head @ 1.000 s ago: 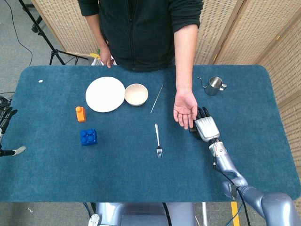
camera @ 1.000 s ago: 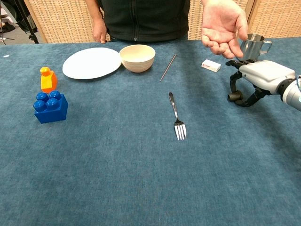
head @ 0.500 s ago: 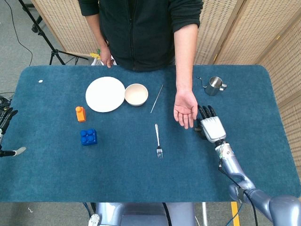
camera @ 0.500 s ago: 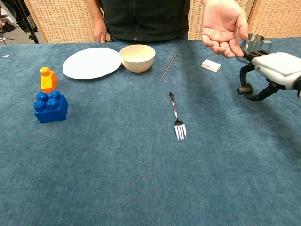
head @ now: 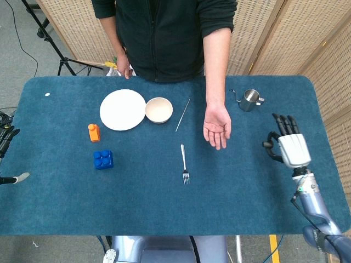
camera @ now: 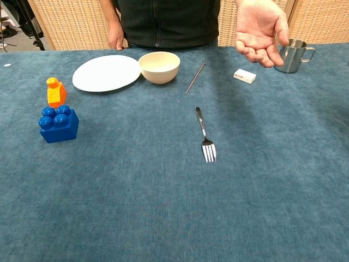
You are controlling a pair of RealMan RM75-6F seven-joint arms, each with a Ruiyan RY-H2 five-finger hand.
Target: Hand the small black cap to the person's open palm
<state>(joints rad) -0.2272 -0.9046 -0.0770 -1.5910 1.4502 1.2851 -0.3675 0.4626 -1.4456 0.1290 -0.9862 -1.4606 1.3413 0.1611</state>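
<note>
The person's open palm [head: 218, 127] hangs over the table's middle right, face up and with nothing in it; in the chest view the palm [camera: 259, 30] is at the top right. My right hand [head: 288, 147] is well to the right of it, near the table's right edge, fingers pointing away from me. A small dark blob at its thumb tip looks like the small black cap [head: 265, 144], pinched there. The chest view does not show this hand. My left hand [head: 6, 137] shows only as dark, spread fingers at the far left edge, holding nothing.
A metal cup [head: 250, 99] stands beyond my right hand. A small white box [camera: 244, 76] lies below the palm. A fork [head: 185, 163], a thin stick [head: 183, 114], a bowl [head: 159, 109], a white plate [head: 122, 109], an orange bottle [head: 94, 132] and a blue brick [head: 103, 159] lie further left.
My right hand has moved from just beside the person's palm to the right, towards the table's edge, and has left the chest view. The palm has stayed in place.
</note>
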